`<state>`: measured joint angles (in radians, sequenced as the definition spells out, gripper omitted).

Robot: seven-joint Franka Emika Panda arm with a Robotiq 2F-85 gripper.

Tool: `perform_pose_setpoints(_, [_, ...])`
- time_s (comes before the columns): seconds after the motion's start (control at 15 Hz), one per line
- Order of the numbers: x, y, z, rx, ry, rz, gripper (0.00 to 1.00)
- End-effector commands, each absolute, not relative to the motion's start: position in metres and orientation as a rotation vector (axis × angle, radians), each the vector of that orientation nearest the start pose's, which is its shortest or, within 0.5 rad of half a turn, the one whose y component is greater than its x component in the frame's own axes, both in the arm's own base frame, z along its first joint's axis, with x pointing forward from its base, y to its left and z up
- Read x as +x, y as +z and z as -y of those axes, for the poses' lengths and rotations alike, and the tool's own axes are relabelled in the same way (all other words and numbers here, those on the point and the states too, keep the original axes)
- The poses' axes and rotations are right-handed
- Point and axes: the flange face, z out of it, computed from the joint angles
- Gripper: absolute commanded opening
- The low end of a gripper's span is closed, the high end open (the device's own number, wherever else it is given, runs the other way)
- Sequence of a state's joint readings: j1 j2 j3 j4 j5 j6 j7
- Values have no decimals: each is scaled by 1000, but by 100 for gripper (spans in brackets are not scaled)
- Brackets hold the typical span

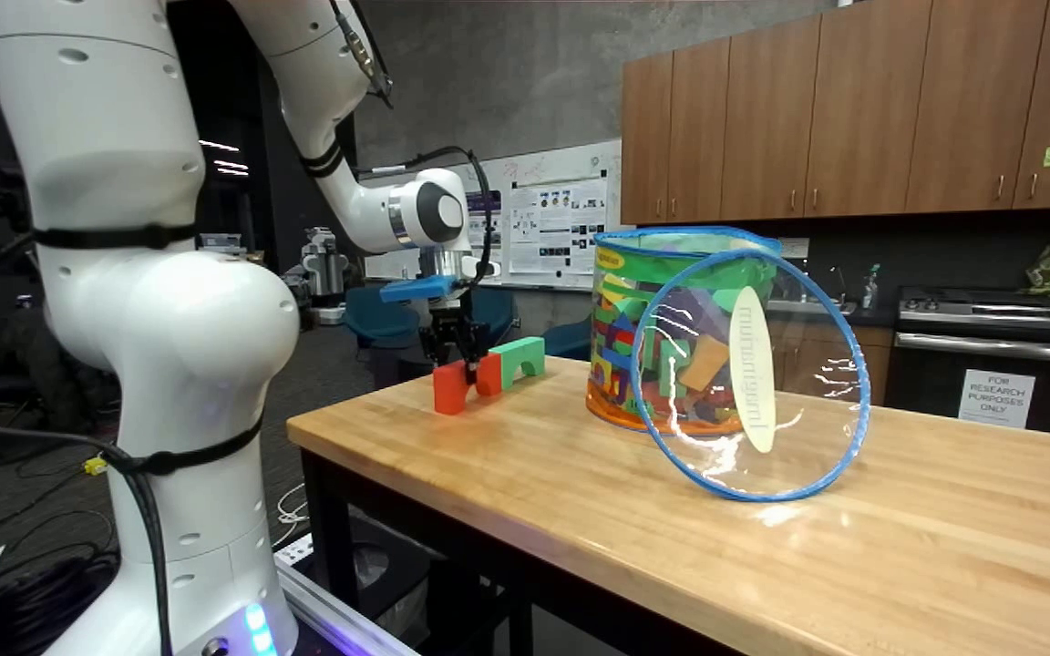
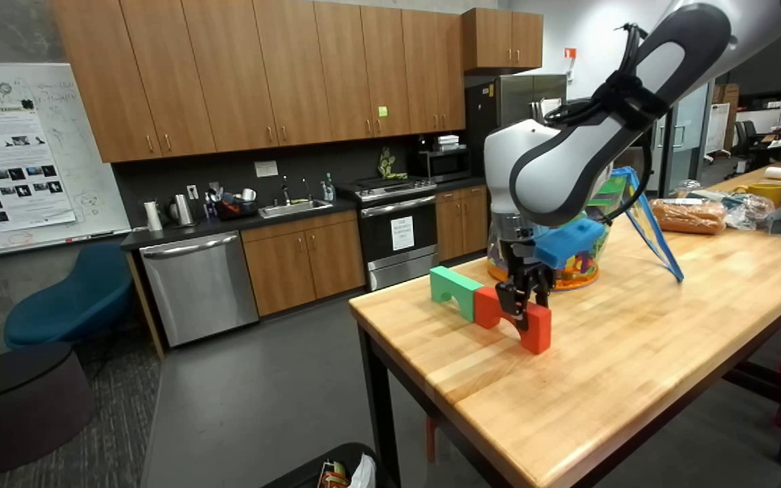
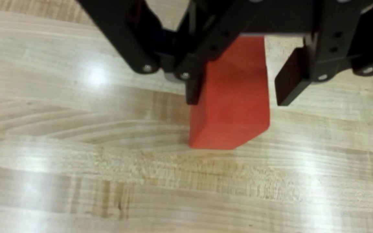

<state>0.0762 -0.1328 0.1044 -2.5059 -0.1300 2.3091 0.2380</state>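
I hold my black two-fingered gripper [image 3: 241, 92] parted around a red arch-shaped block [image 2: 537, 329], gap at one side; it stands on the pale wooden table [image 2: 634, 339], just beside a green arch-shaped block [image 2: 455, 281].

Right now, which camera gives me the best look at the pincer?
The wrist view: close up, it shows the pincer open, with a gap between one fingertip and the red block. Both exterior views show the pincer smaller, pointing down at that block.

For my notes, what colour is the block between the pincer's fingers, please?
The block is red, clearest in the wrist view.
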Motion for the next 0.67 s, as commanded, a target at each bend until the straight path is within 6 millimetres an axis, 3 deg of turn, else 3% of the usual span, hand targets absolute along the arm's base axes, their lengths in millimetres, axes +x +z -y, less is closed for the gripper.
perform_pose_setpoints(0.0, [432,323,-70,-3238,71,79,95])
perform_pose_setpoints(0.13, [431,328,-70,-3228,54,95,100])
perform_pose_setpoints(0.6, [424,361,-58,-3189,-14,140,100])
